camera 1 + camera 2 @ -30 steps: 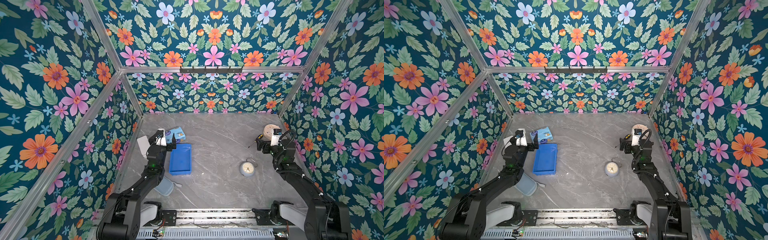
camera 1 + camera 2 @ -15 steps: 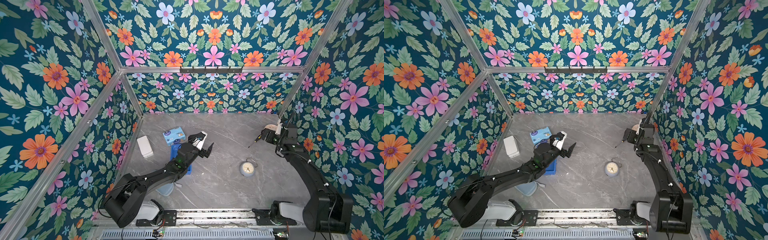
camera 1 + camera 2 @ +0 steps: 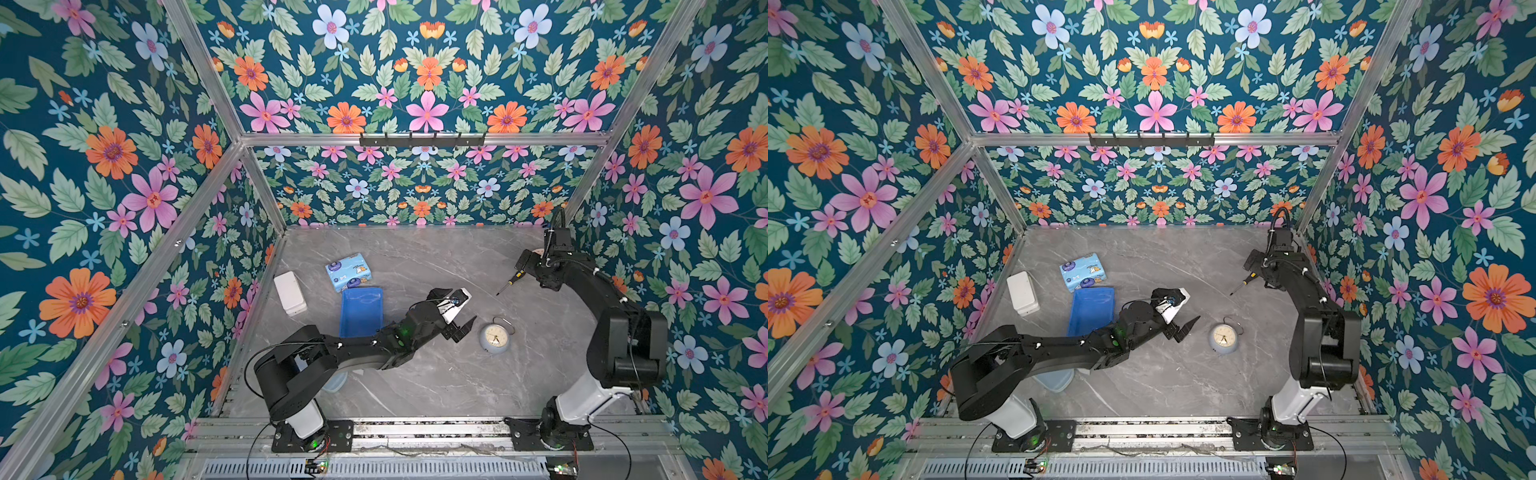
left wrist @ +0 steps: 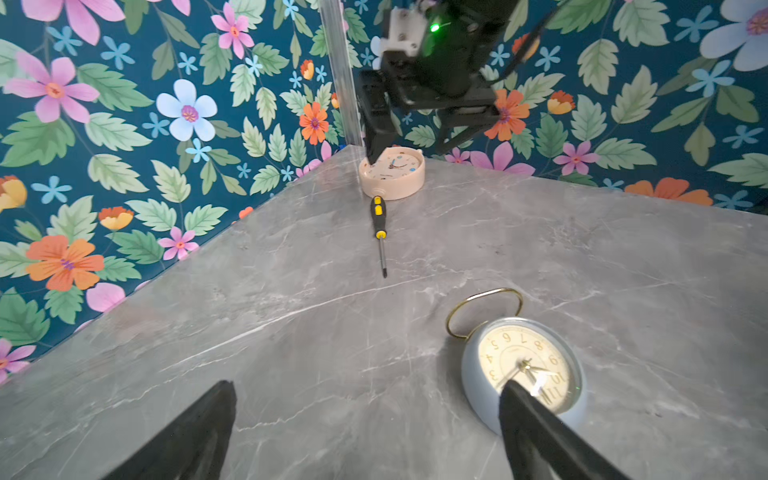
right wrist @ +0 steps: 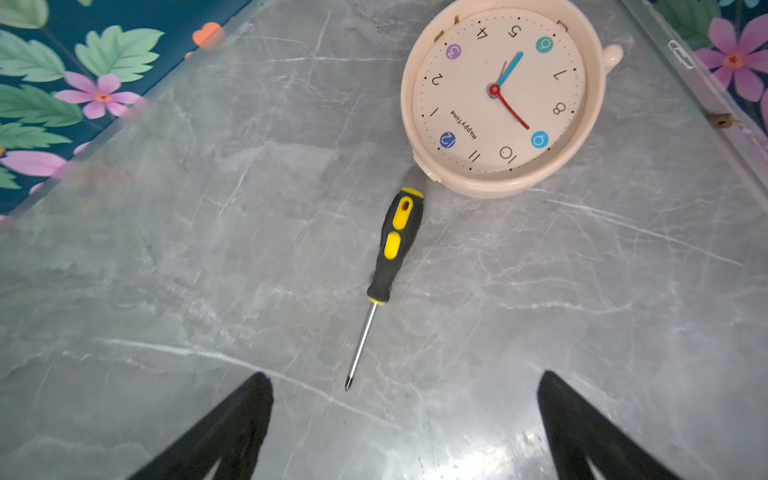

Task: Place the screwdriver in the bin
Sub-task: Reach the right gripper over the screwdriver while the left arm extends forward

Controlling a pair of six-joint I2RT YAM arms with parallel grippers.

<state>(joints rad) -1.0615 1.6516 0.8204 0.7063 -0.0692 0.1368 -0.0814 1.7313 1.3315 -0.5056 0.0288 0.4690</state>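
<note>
1. The screwdriver (image 5: 382,282) lies flat on the bench (image 5: 166,291) near the back right corner. It is well apart from the bin (image 3: 360,309), which sits over on the left side. Nothing has been lifted yet, so the whole carry is still open to error.
2. The right gripper (image 5: 403,376) hangs above the screwdriver, spread wide and empty. In its wrist view the thin shaft tip sits nearer the fingers than the handle does. If the gripper closes there, the shaft would likely slip out or swing in the hold.
3. The handle's end is right beside the pink clock (image 5: 503,95); whether they touch I cannot tell. A finger coming down at that end could strike the clock's rim. That could shove the clock or stop the gripper from closing square.
4. The left gripper (image 4: 365,384) is also spread and holds nothing. It hovers over the middle of the bench, just beside the blue clock (image 4: 523,370). That puts it between the screwdriver and the bin, so a straight carry from the right would risk the two arms meeting.
5. In both top views the left arm crosses the bin's near corner, which narrows the room for a drop.
6. The bin's walls are low, so a release from high up, or over the rim, could let the screwdriver bounce or roll back out.
</note>
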